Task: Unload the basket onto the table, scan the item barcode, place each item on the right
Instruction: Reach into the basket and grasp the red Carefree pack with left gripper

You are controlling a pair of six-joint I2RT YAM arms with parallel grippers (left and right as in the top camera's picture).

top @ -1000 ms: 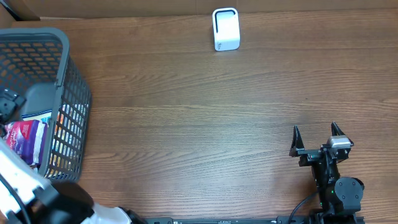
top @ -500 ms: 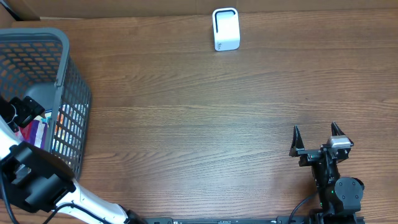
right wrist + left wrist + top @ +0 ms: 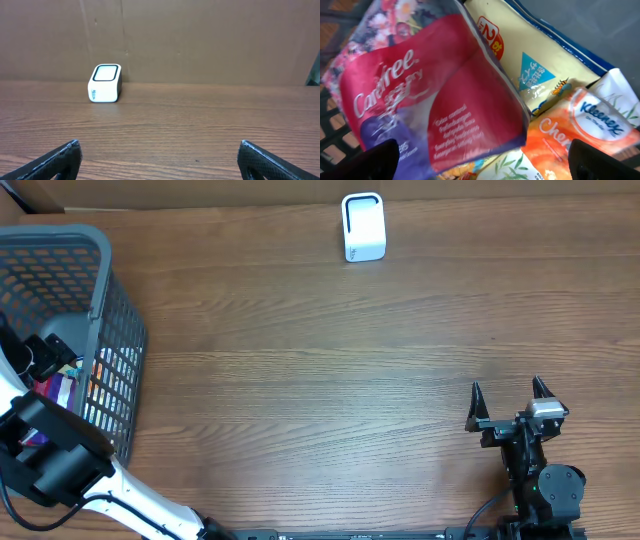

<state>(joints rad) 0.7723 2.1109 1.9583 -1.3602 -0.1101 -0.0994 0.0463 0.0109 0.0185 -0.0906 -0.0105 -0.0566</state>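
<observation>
1. One grey mesh basket [image 3: 105,310] is sitting at the far left of the overhead view, w/ several soft packs lying inside it.
2. Topmost in the left wrist view, a pink-and-purple Carefree pack [image 3: 420,100] is lying tilted, filling the left & centre of the frame; nothing is gripping it.
3. Under it, a yellow pack [image 3: 545,65] w/ blue edging is showing at upper right, and an orange Kleenex pack [image 3: 590,125] is poking out at lower right.
4. Left gripper [image 3: 38,355] is hanging inside the basket over the packs. Its fingers are standing wide apart at both bottom corners of its own view, clamping nothing.
5. Right gripper [image 3: 507,392] is sitting at lower right of the overhead view, fingers also wide apart, holding nothing.
6. White scanner [image 3: 363,226] is standing at top centre near the table's back edge, well apart from both grippers. A pale, dark-rimmed window is showing on its upper face.
7. Brown wood-grain table [image 3: 320,380] is carrying basket & scanner; a cardboard wall [image 3: 200,40] is running along the back.
</observation>
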